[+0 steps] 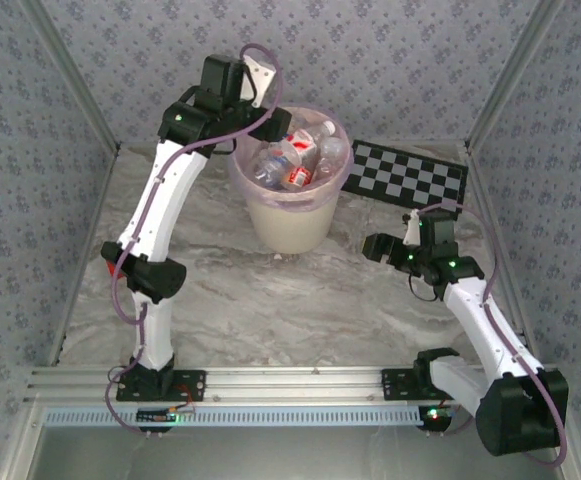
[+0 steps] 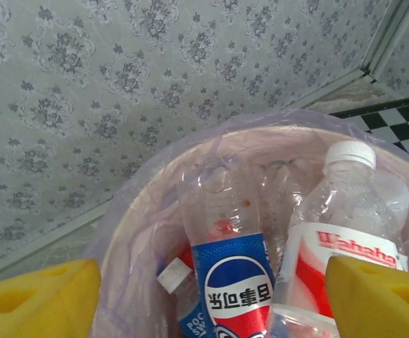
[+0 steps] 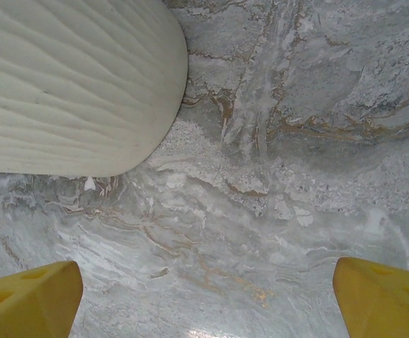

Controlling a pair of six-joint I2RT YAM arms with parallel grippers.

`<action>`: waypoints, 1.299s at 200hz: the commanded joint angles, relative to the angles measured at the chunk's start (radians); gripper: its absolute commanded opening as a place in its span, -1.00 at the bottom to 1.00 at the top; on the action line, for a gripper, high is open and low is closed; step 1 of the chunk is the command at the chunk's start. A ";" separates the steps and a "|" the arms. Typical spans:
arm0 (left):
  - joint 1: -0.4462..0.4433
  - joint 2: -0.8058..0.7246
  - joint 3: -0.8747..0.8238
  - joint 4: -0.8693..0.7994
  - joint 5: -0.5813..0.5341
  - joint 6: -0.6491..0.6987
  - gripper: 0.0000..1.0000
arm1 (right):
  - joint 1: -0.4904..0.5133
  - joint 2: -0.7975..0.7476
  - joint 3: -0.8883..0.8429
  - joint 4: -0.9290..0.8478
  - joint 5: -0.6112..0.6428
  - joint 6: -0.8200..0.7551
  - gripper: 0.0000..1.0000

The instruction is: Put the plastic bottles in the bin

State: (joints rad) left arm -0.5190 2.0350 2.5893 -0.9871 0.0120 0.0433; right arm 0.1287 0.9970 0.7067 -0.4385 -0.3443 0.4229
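— Bottles (image 1: 295, 158) lie heaped in the bin (image 1: 288, 215). Where are the left jaws?
— The left gripper (image 2: 211, 285) hangs just over the rim, jaws spread wide with nothing between them. Below it sit a blue-label bottle (image 2: 229, 232) and a white-capped red-label bottle (image 2: 345, 232), both inside the bag (image 2: 260, 121).
— And the right?
— The right gripper (image 3: 204, 299) hovers over bare table (image 3: 296, 141) just beside the bin's wall, jaws released and empty.
— So how should this drop be finished well?
— I'd judge the drop itself done. Raise the left arm straight up before swinging away, so no finger catches the bag's folded edge and tips the bin. There's a red speck (image 1: 107, 268) beside the left arm's lower joint; I can't tell what it is.
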 commanded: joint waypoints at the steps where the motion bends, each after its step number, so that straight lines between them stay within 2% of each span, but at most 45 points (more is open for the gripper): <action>1: -0.008 0.051 0.014 -0.058 0.031 -0.029 0.45 | -0.002 -0.015 -0.010 0.003 -0.003 0.007 0.88; 20: -0.017 0.056 0.003 -0.100 0.102 -0.070 0.19 | -0.004 -0.017 -0.011 0.000 -0.001 0.005 0.88; 38: -0.038 0.046 -0.045 -0.107 0.141 -0.090 0.10 | -0.005 -0.014 -0.013 0.005 -0.001 0.007 0.88; 86: -0.087 0.051 -0.158 -0.044 0.154 -0.152 -0.04 | -0.004 -0.014 -0.016 0.012 -0.007 0.010 0.88; 134: -0.090 0.034 -0.149 -0.021 0.116 -0.159 -0.05 | -0.006 -0.026 -0.019 0.000 -0.005 0.002 0.88; 169: -0.081 -0.025 -0.085 -0.014 0.068 -0.132 0.31 | -0.006 -0.010 -0.017 0.023 -0.017 0.008 0.88; 188: -0.071 -0.066 -0.075 -0.009 0.052 -0.115 0.60 | -0.006 0.004 -0.011 0.027 -0.022 0.005 0.88; 222: -0.062 -0.138 -0.085 -0.029 -0.039 -0.078 0.78 | -0.007 0.025 0.000 0.040 -0.028 0.000 0.88; 241: -0.042 -0.204 -0.160 -0.041 -0.126 -0.083 0.86 | -0.008 0.047 0.022 0.039 -0.036 -0.013 0.88; 260: 0.014 -0.314 -0.348 -0.026 -0.211 -0.127 0.99 | -0.009 0.065 0.047 0.034 -0.035 -0.028 0.88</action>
State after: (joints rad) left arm -0.5652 1.8481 2.3943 -0.9928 -0.0532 -0.0570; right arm 0.1261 1.0443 0.7033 -0.4084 -0.3603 0.4206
